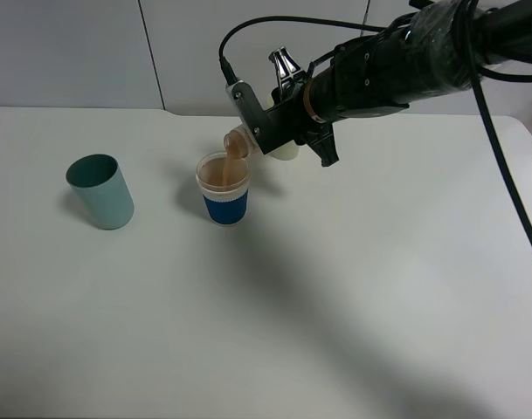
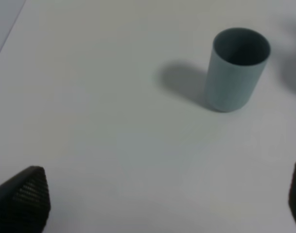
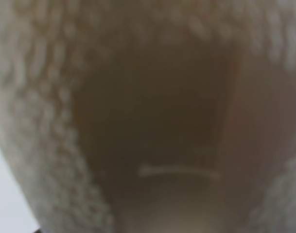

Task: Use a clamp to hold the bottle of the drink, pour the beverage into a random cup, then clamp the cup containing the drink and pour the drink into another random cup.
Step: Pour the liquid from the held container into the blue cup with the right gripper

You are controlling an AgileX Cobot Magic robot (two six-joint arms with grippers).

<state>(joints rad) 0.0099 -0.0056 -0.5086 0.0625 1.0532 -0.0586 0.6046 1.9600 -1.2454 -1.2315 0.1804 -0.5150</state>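
Observation:
My right gripper (image 1: 266,131) is shut on the bottle (image 1: 240,140), which is tipped with its neck down to the left over the short white cup with a blue band (image 1: 224,208). Tan-brown drink (image 1: 222,175) runs from the neck and fills much of that cup. The right wrist view holds only a blurred close-up of the bottle (image 3: 152,121). A pale rounded shape (image 1: 286,152) shows just under the gripper; I cannot tell what it is. Another random cup is plainly in view. My left gripper (image 2: 162,204) stands open over bare table, outside the high view.
A dark teal cup (image 1: 101,192) stands upright at the left of the white table (image 1: 353,305), also seen as the teal cup (image 2: 236,68) ahead of my left gripper. The black right arm (image 1: 405,61) reaches in from the upper right, with cables trailing.

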